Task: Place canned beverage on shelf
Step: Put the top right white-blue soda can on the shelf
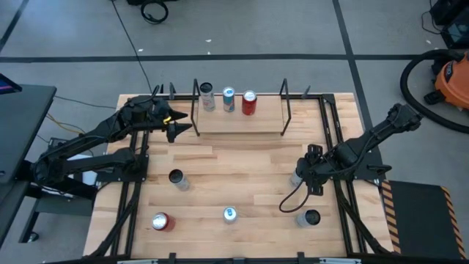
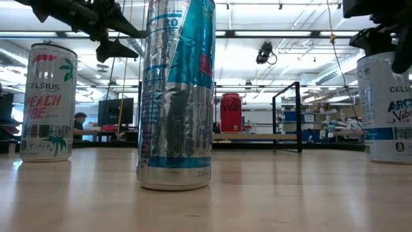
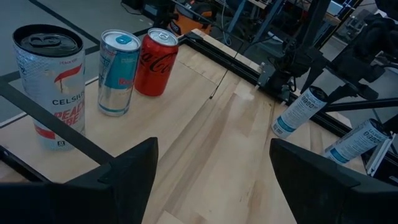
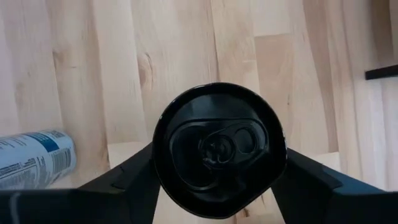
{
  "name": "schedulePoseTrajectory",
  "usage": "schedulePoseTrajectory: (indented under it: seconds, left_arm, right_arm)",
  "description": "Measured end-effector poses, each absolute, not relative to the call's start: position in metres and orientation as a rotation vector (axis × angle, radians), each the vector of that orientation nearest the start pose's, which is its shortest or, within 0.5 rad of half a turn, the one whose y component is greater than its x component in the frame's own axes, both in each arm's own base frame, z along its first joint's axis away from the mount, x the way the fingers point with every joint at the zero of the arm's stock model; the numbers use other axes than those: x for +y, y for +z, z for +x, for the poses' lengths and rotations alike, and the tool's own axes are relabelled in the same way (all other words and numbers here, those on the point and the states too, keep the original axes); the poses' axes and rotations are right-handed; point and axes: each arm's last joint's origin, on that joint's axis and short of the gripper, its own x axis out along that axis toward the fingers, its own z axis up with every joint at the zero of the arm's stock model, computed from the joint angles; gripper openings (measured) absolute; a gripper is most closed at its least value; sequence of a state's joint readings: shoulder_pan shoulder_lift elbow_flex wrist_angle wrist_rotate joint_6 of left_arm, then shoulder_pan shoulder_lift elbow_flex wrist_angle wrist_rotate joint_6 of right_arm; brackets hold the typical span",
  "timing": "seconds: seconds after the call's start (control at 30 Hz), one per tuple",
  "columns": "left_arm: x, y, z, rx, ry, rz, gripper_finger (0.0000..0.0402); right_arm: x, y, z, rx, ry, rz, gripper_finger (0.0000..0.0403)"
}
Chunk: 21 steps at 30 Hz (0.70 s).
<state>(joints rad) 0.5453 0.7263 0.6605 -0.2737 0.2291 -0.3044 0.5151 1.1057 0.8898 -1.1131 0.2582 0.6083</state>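
The shelf [image 1: 242, 123], a light board between black rod frames at the table's far side, carries three upright cans: a white one [image 1: 207, 95], a silver-blue one [image 1: 229, 99] and a red one [image 1: 249, 103]. My left gripper [image 1: 178, 126] hangs open at the shelf's left end with nothing between its fingers [image 3: 134, 168]. Near the table's right edge, my right gripper [image 1: 302, 176] is shut on a white-and-blue can with a black top [image 4: 217, 146]. The left wrist view also shows this can [image 3: 297, 112]. My right gripper pinches the can between its two fingers, one finger [image 4: 124, 180] on each side of the upper wall just under the black rim [image 4: 163, 163]. The fingers come steeply from above. The can stands upright with its base on the table.
Several loose cans stand on the tabletop: a black-topped one [image 1: 176, 178] left of centre, a red-and-white one [image 1: 161, 221] and a silver-blue one [image 1: 230, 214] near the front edge, and a white one [image 1: 310, 218] close beside my right gripper. A black frame [image 1: 333, 132] borders the table.
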Motion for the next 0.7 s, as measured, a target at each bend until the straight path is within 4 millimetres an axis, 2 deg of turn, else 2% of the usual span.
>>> schedulePoseTrajectory:
  seconds: [0.27, 0.47, 0.7]
  left_arm:
    - [0.078, 0.291, 0.141, 0.265, 0.363, -0.432, 0.0311]
    - [0.078, 0.291, 0.141, 0.265, 0.363, -0.434, 0.0311]
    - [0.078, 0.291, 0.141, 0.266, 0.363, -0.435, 0.0311]
  right_arm:
    - [0.077, 0.261, 0.164, 1.186, -0.127, -0.009, 0.0266]
    - [0.068, 0.286, 0.175, 1.115, -0.096, -0.048, 0.0266]
    - [0.043, 0.320, 0.187, 1.025, -0.097, -0.135, 0.0266]
